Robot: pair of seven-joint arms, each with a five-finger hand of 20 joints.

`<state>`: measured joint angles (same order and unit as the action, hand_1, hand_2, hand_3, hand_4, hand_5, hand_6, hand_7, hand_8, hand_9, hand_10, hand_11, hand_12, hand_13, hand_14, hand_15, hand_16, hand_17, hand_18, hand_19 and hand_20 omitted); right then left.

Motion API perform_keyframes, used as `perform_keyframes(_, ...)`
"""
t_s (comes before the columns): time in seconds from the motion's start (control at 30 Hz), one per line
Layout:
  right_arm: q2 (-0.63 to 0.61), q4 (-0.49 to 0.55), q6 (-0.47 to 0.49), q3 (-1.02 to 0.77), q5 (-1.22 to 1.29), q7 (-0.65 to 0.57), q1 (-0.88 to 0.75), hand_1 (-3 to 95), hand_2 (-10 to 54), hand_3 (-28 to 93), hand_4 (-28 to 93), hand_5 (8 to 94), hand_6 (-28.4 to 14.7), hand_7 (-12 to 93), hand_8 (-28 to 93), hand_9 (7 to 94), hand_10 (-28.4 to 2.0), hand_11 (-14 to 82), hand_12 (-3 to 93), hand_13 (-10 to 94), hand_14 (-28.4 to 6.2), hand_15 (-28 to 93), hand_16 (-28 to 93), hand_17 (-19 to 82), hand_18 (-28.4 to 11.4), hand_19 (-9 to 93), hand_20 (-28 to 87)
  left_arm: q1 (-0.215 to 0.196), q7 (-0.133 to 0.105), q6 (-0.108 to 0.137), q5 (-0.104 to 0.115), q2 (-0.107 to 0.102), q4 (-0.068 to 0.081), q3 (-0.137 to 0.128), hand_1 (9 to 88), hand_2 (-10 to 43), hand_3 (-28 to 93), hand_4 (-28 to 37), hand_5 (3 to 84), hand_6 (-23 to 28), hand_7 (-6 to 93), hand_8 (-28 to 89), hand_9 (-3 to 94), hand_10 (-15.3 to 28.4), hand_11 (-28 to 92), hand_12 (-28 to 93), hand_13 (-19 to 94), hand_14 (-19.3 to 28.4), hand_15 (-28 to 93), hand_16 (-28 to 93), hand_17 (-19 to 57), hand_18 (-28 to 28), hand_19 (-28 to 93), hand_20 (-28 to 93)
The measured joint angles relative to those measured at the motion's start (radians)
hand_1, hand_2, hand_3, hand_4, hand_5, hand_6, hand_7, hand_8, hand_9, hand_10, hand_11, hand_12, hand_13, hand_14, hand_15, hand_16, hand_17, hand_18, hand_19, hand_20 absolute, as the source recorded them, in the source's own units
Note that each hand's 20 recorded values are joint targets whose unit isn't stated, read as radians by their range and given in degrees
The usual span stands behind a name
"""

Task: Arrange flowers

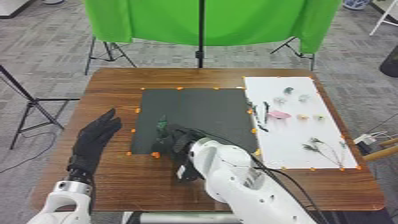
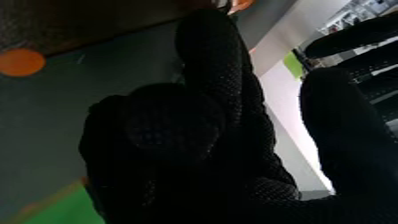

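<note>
My right hand is over the dark mat's near left part, with a dark green leaf just beyond it; whether it touches the leaf I cannot tell. My right hand also shows in the right wrist view, over the mat. At the table's left, my left hand has its fingers straight and holds nothing. On the white sheet lie a pink flower, small pale flowers, grey-green pieces, leafy sprigs and thin branching stems.
Orange tape pieces edge the mat and the sheet on the brown table. Past the far edge stand a green cloth and black stands. A cable runs along my right arm.
</note>
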<state>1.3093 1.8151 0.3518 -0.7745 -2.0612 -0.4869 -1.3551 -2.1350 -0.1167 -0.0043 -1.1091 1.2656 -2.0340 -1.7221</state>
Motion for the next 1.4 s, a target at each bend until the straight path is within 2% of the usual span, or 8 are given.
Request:
perform_keyframes(0.17,-0.029,0.086,-0.034,-0.063,0.163,-0.007,-0.041,32.8,0.3,70,-8,74.1,-4.2,17,-6,83.6,-16.1,33.0,28.0,90,-6.1,53,31,63,-13.0,93,47,0.000,-0.003,0.000,0.000,0.003,0.000,-0.001,18.4,-1.1,62,-23.4,42.2,3.6,2.2,-4,43.0,13.1,13,13,33,16.3,9,6,3.8,13.9,3,21)
perform_keyframes(0.37,-0.156,0.361,-0.094,-0.326,0.292,0.048,-0.197,43.7,-9.3,67,-11,69.0,-4.0,17,14,73.2,-16.5,27.1,26.7,79,-8.5,56,31,54,-15.7,93,47,-0.012,-0.006,0.002,0.000,0.009,-0.007,-0.008,17.7,-2.4,65,-24.2,42.5,2.5,4.4,-5,43.4,12.5,13,14,33,15.3,9,6,4.2,13.6,3,21)
perform_keyframes(0.43,-0.209,0.414,-0.145,-0.426,0.271,0.078,-0.244,41.4,-9.5,65,-15,67.6,-3.6,19,-2,71.3,-16.5,25.8,26.3,77,-9.1,58,30,52,-15.9,93,47,-0.016,-0.006,0.002,0.000,0.010,-0.009,-0.009,17.9,-2.5,65,-24.6,42.6,2.4,4.7,-5,43.5,12.4,13,14,33,15.2,9,6,4.3,13.5,3,21)
perform_keyframes(0.5,-0.261,0.440,-0.202,-0.519,0.190,0.086,-0.288,39.6,-9.5,62,-19,66.6,-3.7,18,-5,70.5,-16.4,24.1,25.5,76,-9.2,58,30,51,-16.0,93,47,-0.019,-0.006,0.002,0.000,0.011,-0.010,-0.009,18.1,-2.6,65,-25.0,42.7,2.4,4.7,-5,43.6,12.4,13,15,33,15.2,9,6,4.5,13.4,3,21)
perform_keyframes(0.67,-0.363,0.429,-0.239,-0.767,-0.146,0.075,-0.424,36.4,-9.5,59,-25,65.2,-3.8,15,-6,69.6,-17.0,19.2,23.3,75,-9.2,58,29,51,-16.3,93,46,-0.025,-0.006,0.003,0.000,0.013,-0.015,-0.012,18.6,-2.9,66,-25.0,42.9,2.5,4.8,-5,43.7,12.3,13,15,33,15.2,9,6,4.6,13.3,3,21)
perform_keyframes(0.87,-0.407,0.365,-0.105,-1.019,-0.239,0.048,-0.587,35.6,-9.5,61,-26,63.8,-4.0,14,-6,68.8,-16.8,16.8,22.2,76,-9.3,58,29,51,-16.5,93,46,-0.027,-0.002,0.003,-0.001,0.012,-0.018,-0.018,18.9,-3.2,66,-24.7,43.0,2.4,4.8,-5,43.8,12.3,13,15,33,15.1,9,5,4.6,13.2,2,21)
perform_keyframes(1.07,-0.410,0.270,-0.010,-1.033,-0.236,0.032,-0.647,35.4,-9.5,60,-27,64.0,-4.1,13,-6,69.0,-16.7,16.2,21.9,76,-9.1,59,29,51,-16.2,93,46,-0.021,0.007,0.002,-0.007,0.012,-0.018,-0.018,19.4,-3.3,66,-24.5,43.0,2.4,4.9,-5,43.7,12.4,13,15,33,15.0,9,5,4.6,13.1,2,21)
perform_keyframes(1.4,-0.402,0.241,-0.029,-1.022,-0.258,0.032,-0.706,43.2,-9.5,63,-27,69.9,-2.1,17,-7,76.6,-13.7,20.8,22.1,81,-6.2,60,29,55,-14.2,93,48,-0.016,0.019,0.001,-0.011,0.011,-0.018,-0.017,19.7,-3.3,66,-24.1,43.0,2.4,4.8,-5,43.7,12.5,13,15,33,15.1,9,5,4.6,13.2,2,21)
